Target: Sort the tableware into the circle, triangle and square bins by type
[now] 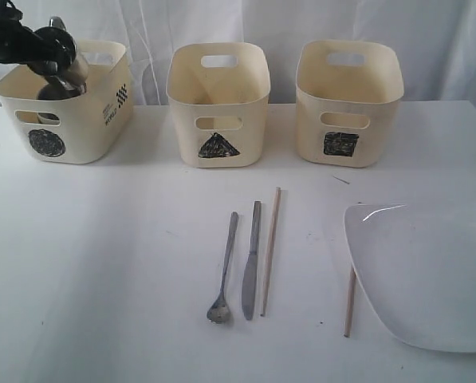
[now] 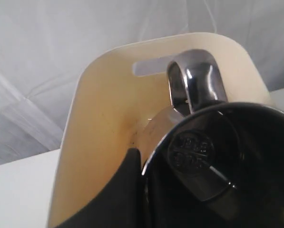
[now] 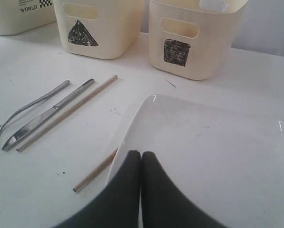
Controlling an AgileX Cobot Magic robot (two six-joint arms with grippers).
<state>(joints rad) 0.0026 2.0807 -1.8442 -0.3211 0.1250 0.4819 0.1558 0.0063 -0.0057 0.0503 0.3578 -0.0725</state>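
Note:
My left gripper [image 1: 53, 65] is shut on the rim of a steel mug [image 1: 70, 77] and holds it over the mouth of the circle bin [image 1: 78, 128]. In the left wrist view the mug's handle [image 2: 194, 80] and dark inside [image 2: 218, 161] fill the frame against the bin's cream wall [image 2: 103, 118]. On the table lie a spoon [image 1: 224, 271], a knife [image 1: 251, 259] and two chopsticks [image 1: 270, 249] [image 1: 350, 302]. The white plate [image 1: 429, 271] sits at the right. My right gripper [image 3: 141, 154] is shut and empty over the plate's [image 3: 213, 152] near edge.
The triangle bin [image 1: 218, 104] and square bin [image 1: 348, 100] stand in a row to the right of the circle bin, along the back of the white table. One chopstick [image 3: 94, 171] lies partly under the plate's edge. A white curtain hangs behind.

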